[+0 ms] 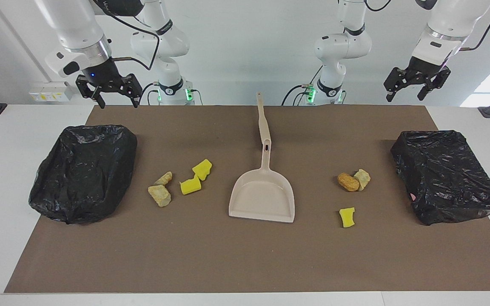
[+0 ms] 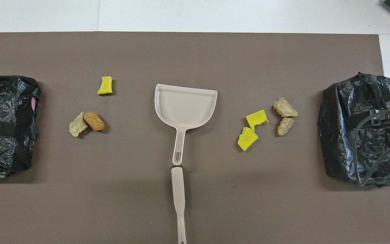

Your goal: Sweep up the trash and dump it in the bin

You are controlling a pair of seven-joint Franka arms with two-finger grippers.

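The trash lies in two groups on the brown mat. Toward the right arm's end are two yellow sponge chunks and two pale beige lumps. Toward the left arm's end lie an orange-brown lump, a pale lump and a yellow sponge piece. A bin lined with a black bag stands at each end: one under the raised right gripper, the other under the raised left gripper. Both grippers are open and hold nothing.
A beige dustpan lies mid-table between the two groups, its handle pointing toward the robots. A long beige stick-like tool lies in line with that handle, nearer to the robots. White table borders the mat.
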